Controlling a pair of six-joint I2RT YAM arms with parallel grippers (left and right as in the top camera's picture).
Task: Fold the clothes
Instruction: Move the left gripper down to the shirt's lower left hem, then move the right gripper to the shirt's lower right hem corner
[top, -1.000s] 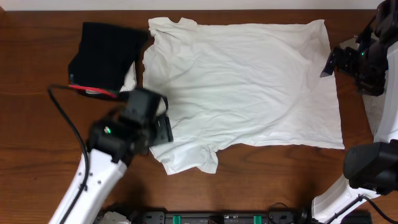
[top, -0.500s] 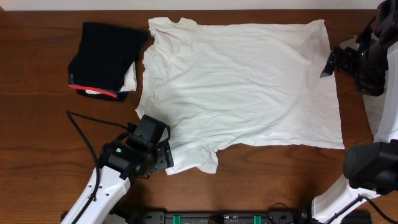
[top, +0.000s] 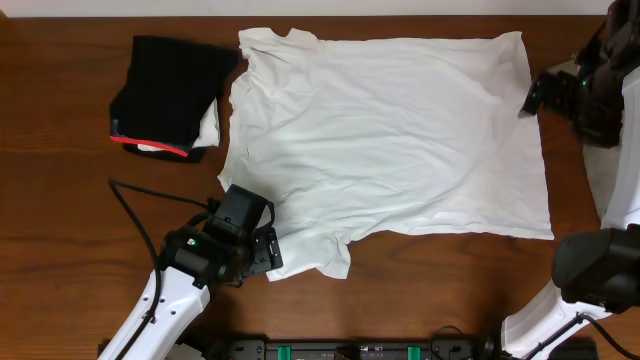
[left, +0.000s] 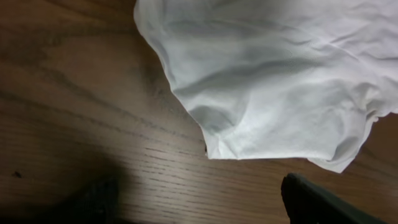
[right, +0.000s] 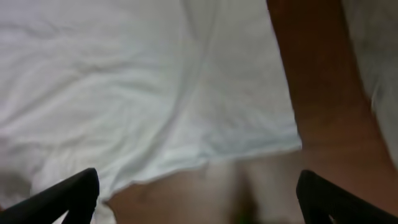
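Note:
The clothes lie on the wooden table (top: 60, 200). A large white T-shirt (top: 390, 140) is spread flat, and a folded black garment with a red edge (top: 170, 90) sits at the far left. My left gripper (top: 269, 250) hovers open just beside the shirt's near-left sleeve (top: 305, 255). In the left wrist view that sleeve (left: 267, 81) lies ahead of my open left gripper (left: 199, 205), which holds nothing. My right gripper (top: 540, 92) stands open high above the shirt's right edge. The right wrist view shows the shirt's hem (right: 124, 81) ahead of the open right gripper (right: 199, 199).
A grey-beige cloth (right: 373, 50) lies on the table to the right of the shirt, under the right arm (top: 597, 185). A black cable (top: 130, 210) trails from the left arm. A black rail (top: 360, 350) runs along the near edge.
My left arm has swung from beside the black garment toward the near edge, down to the shirt's sleeve, its jaws opening wider. My right gripper has shifted slightly.

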